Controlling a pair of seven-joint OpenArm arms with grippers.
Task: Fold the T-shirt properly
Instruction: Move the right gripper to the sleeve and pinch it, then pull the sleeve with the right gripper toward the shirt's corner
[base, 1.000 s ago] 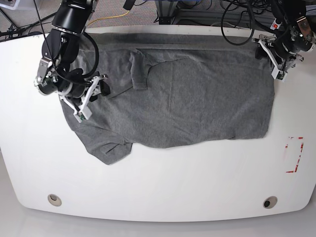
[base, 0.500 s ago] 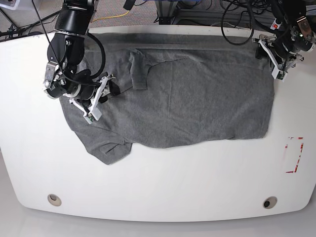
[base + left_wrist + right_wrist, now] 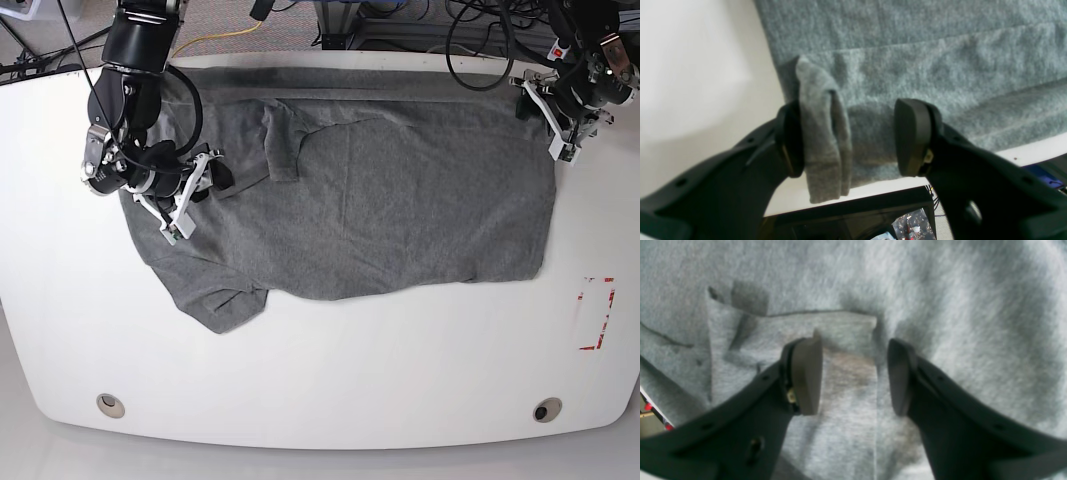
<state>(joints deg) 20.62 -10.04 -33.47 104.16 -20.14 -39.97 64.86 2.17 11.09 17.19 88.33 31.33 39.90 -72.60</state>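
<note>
The heather-grey T-shirt (image 3: 400, 200) lies spread across the far half of the white table (image 3: 320, 370), with a sleeve flap (image 3: 282, 145) folded onto the body and a rumpled corner at the front left. My right gripper (image 3: 200, 190) hovers over the shirt's left part. In the right wrist view it (image 3: 853, 376) is open, with a flat fold of the T-shirt (image 3: 940, 306) lying below the gap. My left gripper (image 3: 545, 115) is at the shirt's far right corner. It (image 3: 850, 136) is open too, and a fold of the T-shirt (image 3: 823, 140) is draped against one finger only.
A red-marked rectangle (image 3: 597, 313) sits near the table's right edge. Two round holes (image 3: 111, 404) (image 3: 546, 410) lie near the front edge. Cables and a frame stand behind the table's far edge, which runs close under my left gripper.
My right gripper is in nearly the same place over the shirt's left part. The left arm and the shirt's outline look unchanged.
</note>
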